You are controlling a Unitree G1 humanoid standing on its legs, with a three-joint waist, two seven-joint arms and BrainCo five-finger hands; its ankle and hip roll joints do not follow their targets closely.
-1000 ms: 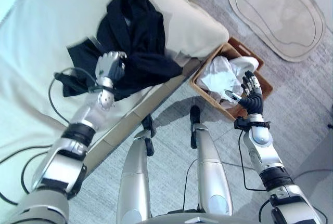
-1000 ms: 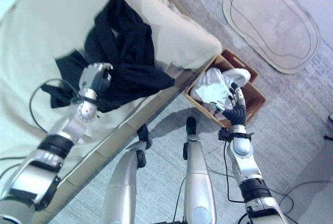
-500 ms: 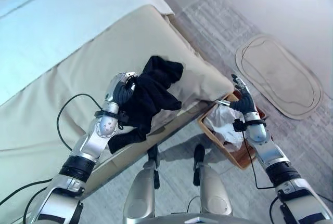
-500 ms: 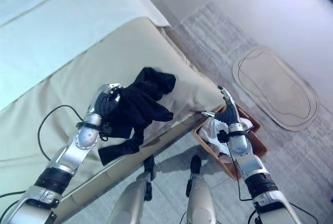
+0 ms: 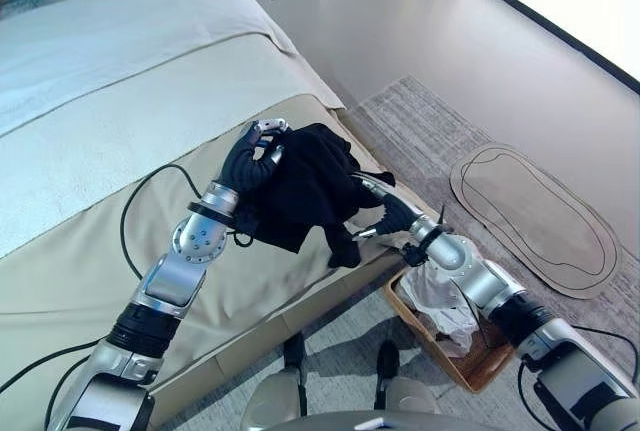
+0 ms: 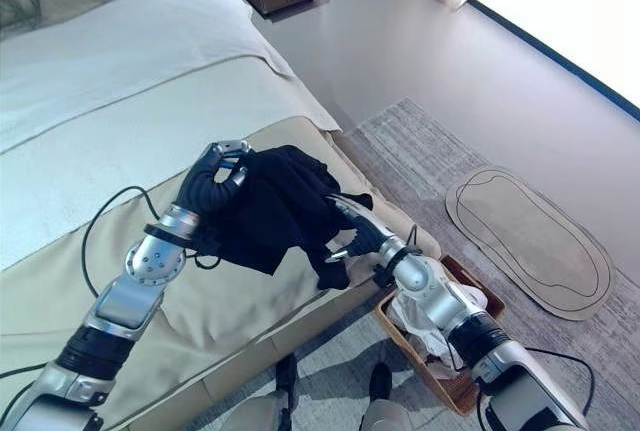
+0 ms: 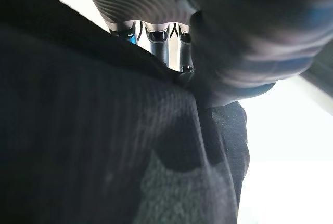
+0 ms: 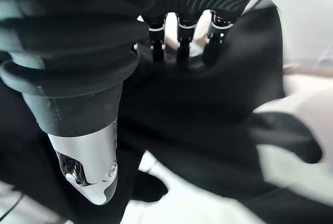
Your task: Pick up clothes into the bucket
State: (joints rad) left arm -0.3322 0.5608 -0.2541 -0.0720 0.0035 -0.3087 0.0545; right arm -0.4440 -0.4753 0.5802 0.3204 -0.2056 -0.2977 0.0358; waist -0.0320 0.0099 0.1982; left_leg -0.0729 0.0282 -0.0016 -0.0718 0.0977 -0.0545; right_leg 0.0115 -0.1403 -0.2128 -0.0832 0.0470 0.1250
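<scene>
— Where is the black garment [image 5: 305,191] at this moment?

— Lifted clear above the foot edge of the bed [image 5: 120,131], bunched in the robot's left hand [image 5: 252,156], whose fingers are curled round the cloth. A loose end hangs down towards the mattress edge.

— And the right hand [image 6: 362,234]?

— Reaching into the dangling cloth from the bucket side, fingers and thumb still spread at its lower folds; in its wrist view the fingers press into black fabric. It doesn't look like a grasp yet, though the fabric hides part of it.

— How far along is the job?

— Partway, by my reading. The wicker bucket [image 5: 475,369] stands on the floor just off the bed's corner, with pale clothes [image 5: 440,301] already inside. The dark garment is off the bed but not yet over the bucket; carrying it across and letting go remain.
</scene>
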